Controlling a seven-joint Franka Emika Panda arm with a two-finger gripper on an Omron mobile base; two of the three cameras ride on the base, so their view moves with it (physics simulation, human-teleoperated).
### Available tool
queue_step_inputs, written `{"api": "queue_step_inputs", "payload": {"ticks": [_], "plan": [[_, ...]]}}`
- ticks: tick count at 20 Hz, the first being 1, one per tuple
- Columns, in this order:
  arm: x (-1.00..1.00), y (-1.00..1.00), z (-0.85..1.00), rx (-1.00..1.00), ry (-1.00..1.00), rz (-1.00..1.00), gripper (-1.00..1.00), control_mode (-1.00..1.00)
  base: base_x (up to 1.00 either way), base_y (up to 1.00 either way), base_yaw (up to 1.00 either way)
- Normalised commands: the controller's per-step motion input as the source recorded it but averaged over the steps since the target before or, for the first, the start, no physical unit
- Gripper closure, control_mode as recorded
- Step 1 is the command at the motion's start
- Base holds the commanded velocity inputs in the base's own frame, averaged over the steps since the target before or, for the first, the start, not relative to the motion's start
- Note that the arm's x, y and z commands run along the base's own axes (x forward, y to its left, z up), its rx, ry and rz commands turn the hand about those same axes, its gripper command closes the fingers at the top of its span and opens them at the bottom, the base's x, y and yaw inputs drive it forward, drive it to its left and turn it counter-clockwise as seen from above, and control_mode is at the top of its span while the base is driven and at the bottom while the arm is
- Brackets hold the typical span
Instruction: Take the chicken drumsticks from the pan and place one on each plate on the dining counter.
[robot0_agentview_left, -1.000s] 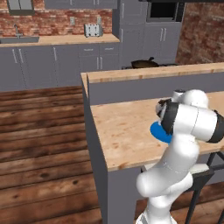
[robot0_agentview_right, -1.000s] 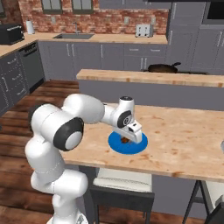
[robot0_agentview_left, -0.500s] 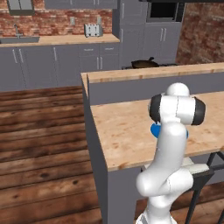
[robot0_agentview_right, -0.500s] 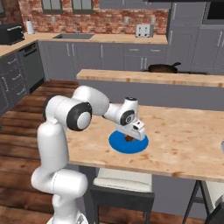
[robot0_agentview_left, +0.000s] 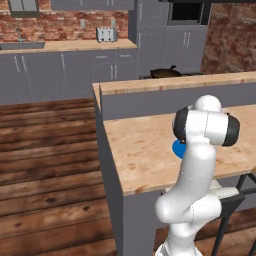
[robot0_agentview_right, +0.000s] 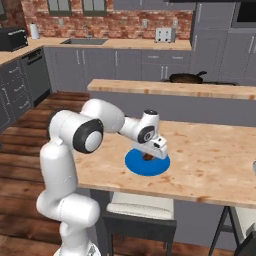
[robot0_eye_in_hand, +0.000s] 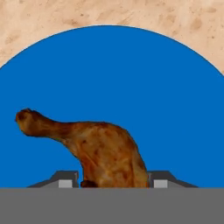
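Observation:
An orange-brown chicken drumstick (robot0_eye_in_hand: 105, 148) lies on the bright blue plate (robot0_eye_in_hand: 112, 65), bone end to the left in the hand view. My gripper (robot0_eye_in_hand: 113, 183) sits low over it, one fingertip (robot0_eye_in_hand: 68, 180) on each side of the thick end, jaws slightly parted and close to the meat. In the right base view the gripper (robot0_agentview_right: 151, 154) hovers just above the drumstick (robot0_agentview_right: 148, 157) on the blue plate (robot0_agentview_right: 137, 166), near the middle of the dining counter (robot0_agentview_right: 215, 165). The pan (robot0_agentview_right: 186, 77) stands on the stove behind. My arm hides most of the plate (robot0_agentview_left: 177, 148) in the left base view.
A raised wood ledge (robot0_agentview_right: 175, 89) runs along the dining counter's far side. A stool seat (robot0_agentview_right: 142, 205) stands under the near edge, below the plate. Another stool (robot0_agentview_left: 225, 192) is at the far right in the right base view. Back counter holds a toaster (robot0_agentview_right: 164, 34) and a sink (robot0_agentview_right: 84, 41).
The arm's elbow and upper links have swung round to a more upright stance, while the hand has stayed low over the blue plate with the drumstick.

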Motion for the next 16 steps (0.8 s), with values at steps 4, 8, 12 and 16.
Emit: {"api": "queue_step_inputs", "payload": {"ticks": [4,8,12,16], "plan": [[-0.41,0.21,0.0,-0.05,-0.22,0.0,-1.0,-1.0,0.0,0.0,0.0],[-0.27,0.07,0.09,-0.02,-0.16,0.0,-1.0,-1.0,0.0,0.0,0.0],[-0.4,0.0,0.8,0.0,-0.24,0.0,-1.0,-1.0,0.0,0.0,0.0],[-0.69,0.0,1.0,-0.03,-0.35,0.04,-1.0,-1.0,0.0,0.0,0.0]]}}
